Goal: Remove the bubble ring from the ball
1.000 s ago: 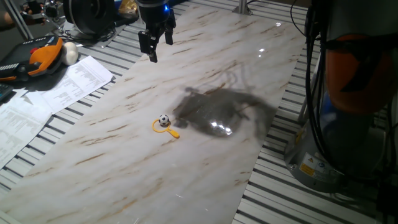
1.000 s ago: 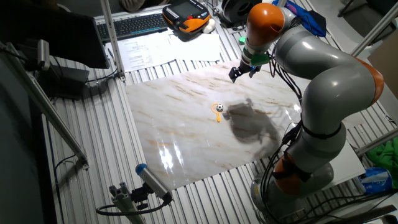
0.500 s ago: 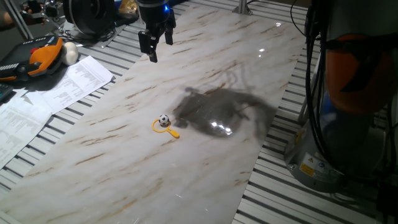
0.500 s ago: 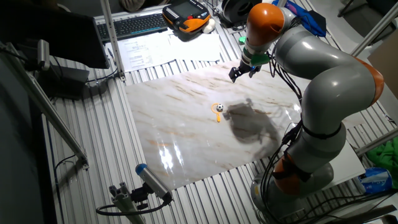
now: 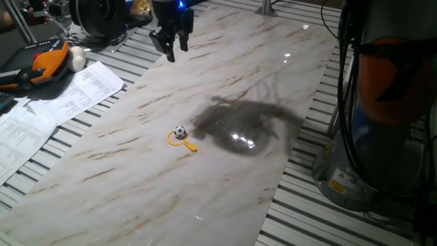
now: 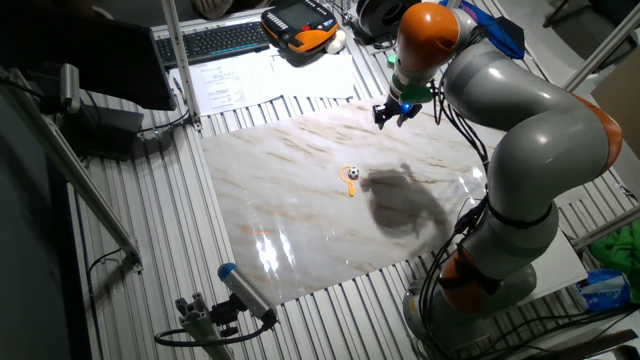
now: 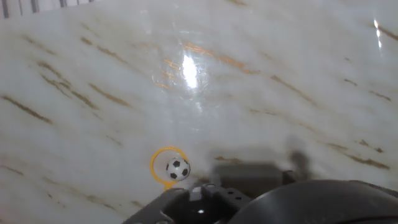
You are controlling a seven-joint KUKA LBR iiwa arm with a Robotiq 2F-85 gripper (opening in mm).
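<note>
The ball (image 5: 179,132), tiny, white with black patches, sits inside the loop of the yellow-orange bubble ring (image 5: 171,141) on the marble board (image 5: 225,184). The ring's short handle points toward the board's near side. Both also show in the other fixed view, the ball (image 6: 353,173) in the ring (image 6: 350,187), and in the hand view, the ball (image 7: 178,168) within the ring (image 7: 153,163). My gripper (image 5: 176,52) hangs high over the far part of the board, open and empty, well away from both; it also shows in the other fixed view (image 6: 390,118).
An orange-and-black tool (image 5: 41,65), a whitish round thing (image 5: 77,59) and printed sheets (image 5: 61,102) lie left of the board. A keyboard (image 6: 220,40) lies further back. The arm's base (image 5: 369,137) stands at the right. The arm's shadow falls right of the ball.
My gripper has risen a little. The ball and the ring have not moved.
</note>
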